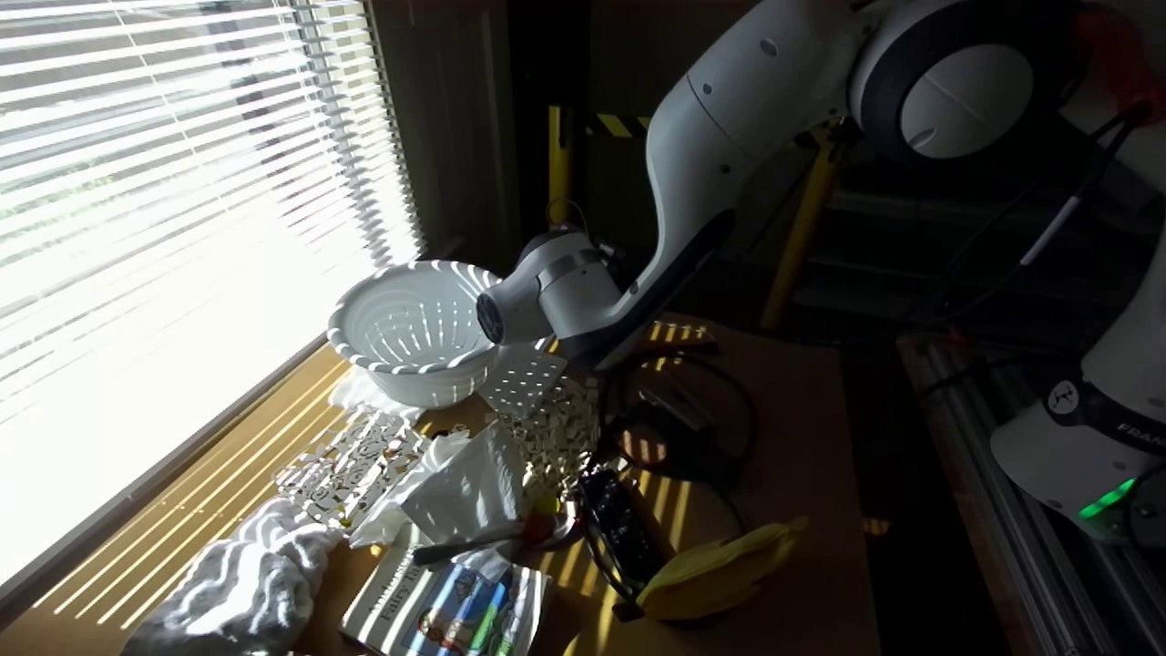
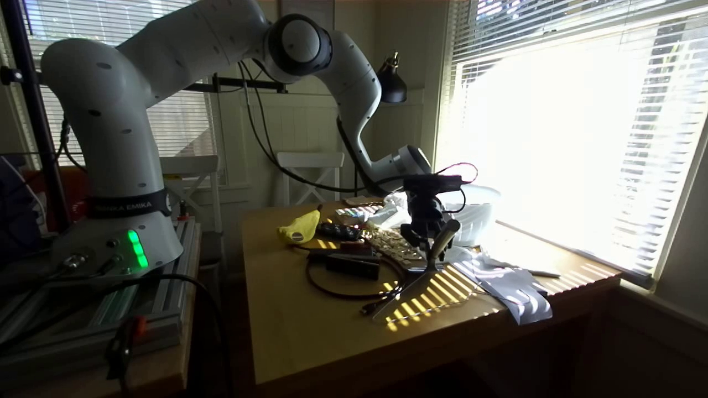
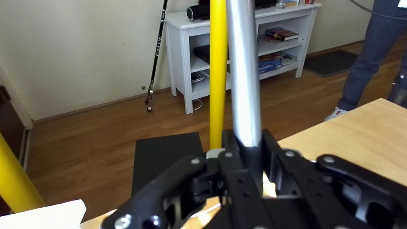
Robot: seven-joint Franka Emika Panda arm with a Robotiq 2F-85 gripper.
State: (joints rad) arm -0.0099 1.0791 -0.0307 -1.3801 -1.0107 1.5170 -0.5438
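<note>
– What are we holding?
– Our claw (image 3: 248, 143) is clamped on the dark section of a metal-shafted tool (image 3: 244, 73), tilted over the table (image 2: 310, 331).
– How do we expect it to handle?
– Stiff, fairly light, probably slippery along the bright shaft, so we'd grip that dark section and watch for twisting; loose paper (image 2: 517, 298) and the white colander (image 1: 428, 387) are near.

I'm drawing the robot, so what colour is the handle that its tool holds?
The handle is shiny silver; it shows best in the wrist view.
</note>
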